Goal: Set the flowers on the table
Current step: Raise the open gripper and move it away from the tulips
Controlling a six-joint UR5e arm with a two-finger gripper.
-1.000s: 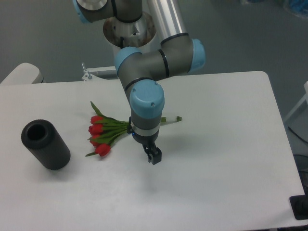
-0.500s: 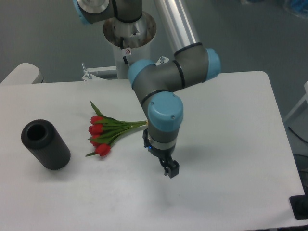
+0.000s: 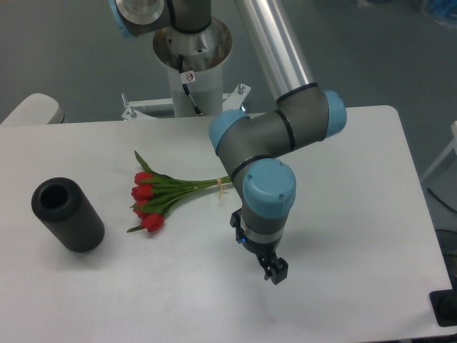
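though jaw state unclear, gripper (image 3: 275,272) well right of flowers (image 3: 161,195) on table (image 3: 343,214)

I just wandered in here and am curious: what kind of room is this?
Probably a robotics lab or test cell: a robot arm on a pedestal, a bare white table, and staged props, the flowers and a black cylinder.

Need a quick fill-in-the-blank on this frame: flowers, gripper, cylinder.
1. The flowers lie flat on the ____.
2. The blossoms are ____ in colour.
3. The gripper holds ____.
4. The black cylinder lies to the ____ of the flowers in the picture.

Missing words: table; red; nothing; left
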